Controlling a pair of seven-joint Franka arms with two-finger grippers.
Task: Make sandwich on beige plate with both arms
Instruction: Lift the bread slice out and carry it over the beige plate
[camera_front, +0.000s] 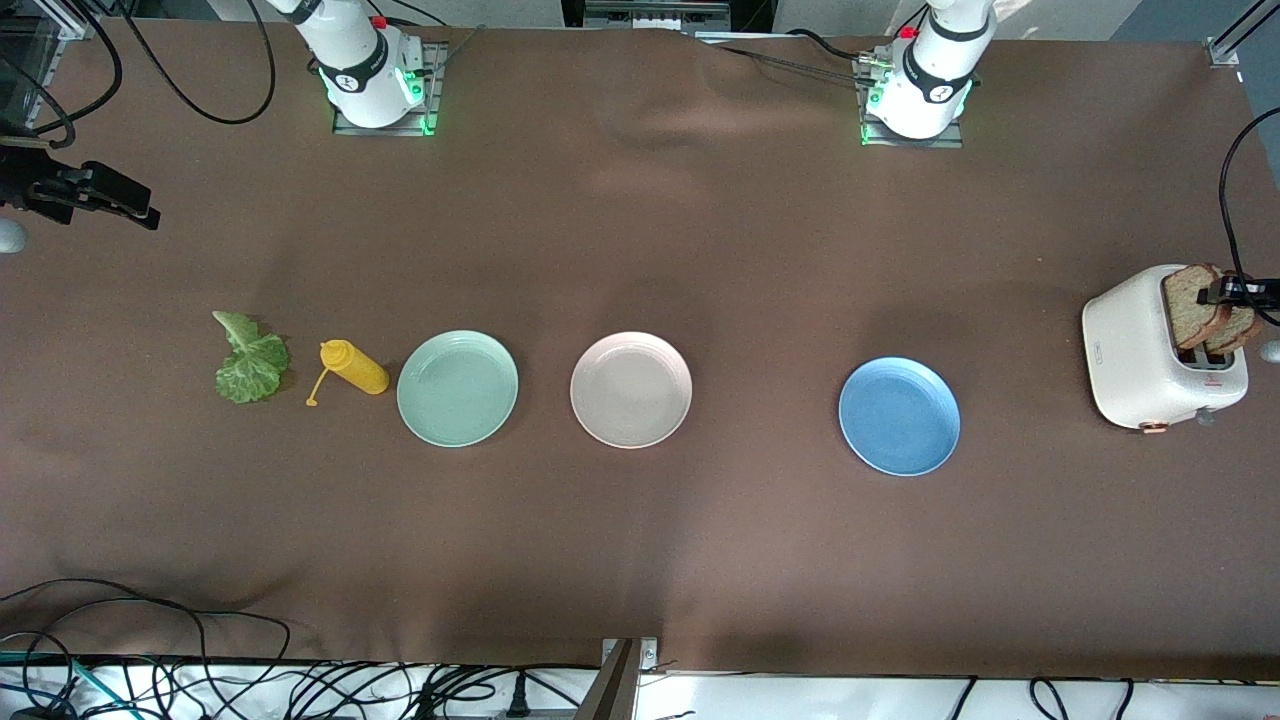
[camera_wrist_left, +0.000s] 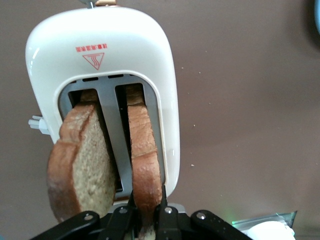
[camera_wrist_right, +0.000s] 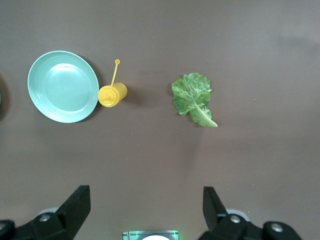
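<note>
Two brown bread slices stand in a white toaster (camera_front: 1135, 350) at the left arm's end of the table. My left gripper (camera_front: 1218, 293) is shut on the top edge of one slice (camera_wrist_left: 145, 160), which is still in its slot. The other slice (camera_wrist_left: 80, 165) leans in the slot beside it. The toaster also shows in the left wrist view (camera_wrist_left: 125, 55). The beige plate (camera_front: 630, 388) lies bare at mid-table. The lettuce leaf (camera_front: 250, 362) lies flat toward the right arm's end, also in the right wrist view (camera_wrist_right: 192, 97). My right gripper (camera_front: 130, 205) hangs open and empty (camera_wrist_right: 145, 200) high above that end.
A mint-green plate (camera_front: 457, 387) lies beside the beige one, with a yellow squeeze bottle (camera_front: 352, 366) standing upright between it and the lettuce. A blue plate (camera_front: 898, 416) lies between the beige plate and the toaster. Cables run along the table's near edge.
</note>
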